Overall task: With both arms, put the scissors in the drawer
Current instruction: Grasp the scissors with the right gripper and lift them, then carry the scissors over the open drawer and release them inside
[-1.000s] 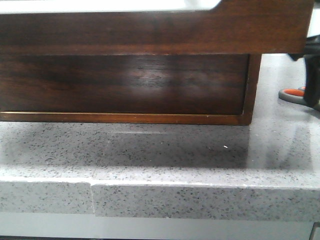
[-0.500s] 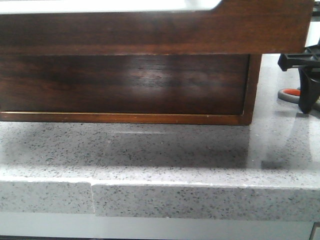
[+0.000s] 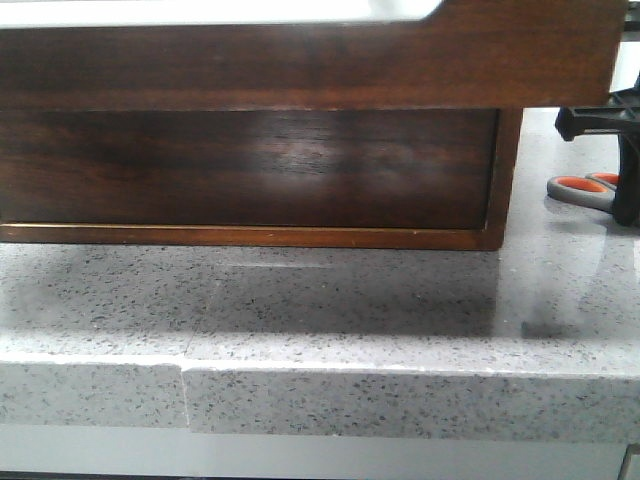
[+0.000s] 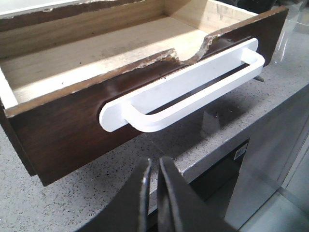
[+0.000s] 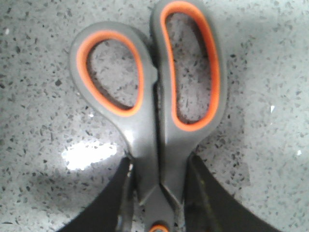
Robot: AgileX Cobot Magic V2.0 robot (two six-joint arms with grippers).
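The small scissors with grey handles and orange-lined finger loops (image 5: 154, 106) lie flat on the speckled grey stone countertop (image 5: 260, 87), blades closed. In the right wrist view the black right gripper (image 5: 157, 193) has one finger on each side of the handles just below the loops, pressed against the grey plastic, so it is clamped on them. The handles look to be resting on the stone, though from this close I cannot be sure they are not a little raised.

From the front, the scissors (image 3: 582, 189) show only as their loops at the far right edge, beside the black right gripper (image 3: 622, 170), most of which is cut off by the frame. They sit on the countertop (image 3: 300, 300) to the right of the dark brown glossy wooden chest (image 3: 250, 170), near its right corner and clear of it.

Above the chest's lower panel the wide dark brown drawer front (image 3: 300, 65) stands pulled out towards the camera. The left wrist view shows the drawer (image 4: 63, 130) open, with a pale bare-wood floor inside, a chipped upper edge and a long white loop handle (image 4: 188, 89) across its face. The black left gripper (image 4: 153, 193) hangs just in front of that handle, apart from it, its fingers nearly together and holding nothing.
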